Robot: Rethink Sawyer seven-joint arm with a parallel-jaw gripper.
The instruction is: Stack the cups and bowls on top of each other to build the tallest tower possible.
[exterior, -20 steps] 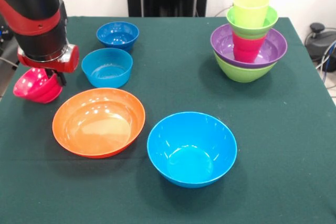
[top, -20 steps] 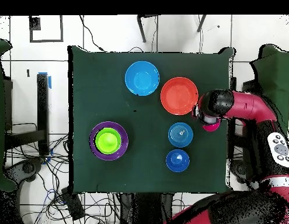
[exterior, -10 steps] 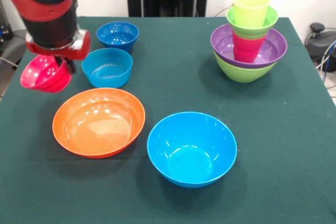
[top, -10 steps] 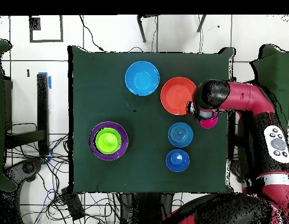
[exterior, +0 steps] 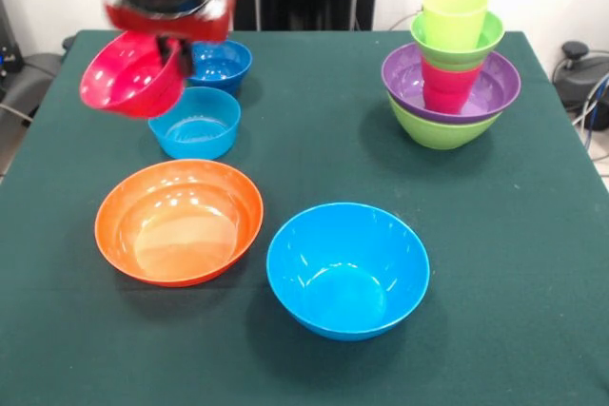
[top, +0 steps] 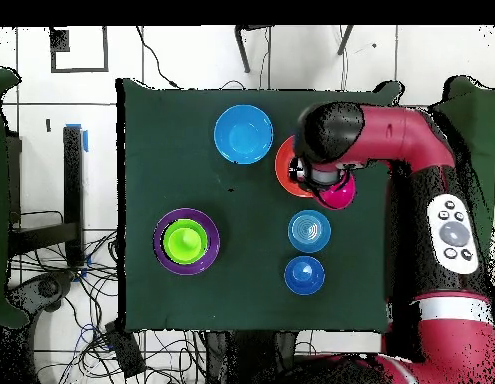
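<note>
My gripper (exterior: 171, 48) is shut on the rim of the small pink-red bowl (exterior: 130, 75) and holds it tilted in the air beside the small light blue bowl (exterior: 195, 122). In the overhead view the pink-red bowl (top: 338, 190) sits under the arm by the orange bowl (top: 289, 170). The tower (exterior: 451, 68) stands at the far right: large lime-green bowl (exterior: 440, 130), purple bowl (exterior: 493, 86), red cup (exterior: 447, 86), small lime-green bowl (exterior: 458, 47), lime-green cup (exterior: 454, 14) on top. It also shows in the overhead view (top: 186, 241).
The large orange bowl (exterior: 178, 221) and large light blue bowl (exterior: 347, 268) sit near the front. The small dark blue bowl (exterior: 220, 65) is behind the small light blue one. The green table's edge (exterior: 285, 33) runs along the far side.
My gripper has lifted the pink-red bowl off the table's left edge and carried it up and rightwards, now to the side of the small blue bowls. Everything else has stayed put.
</note>
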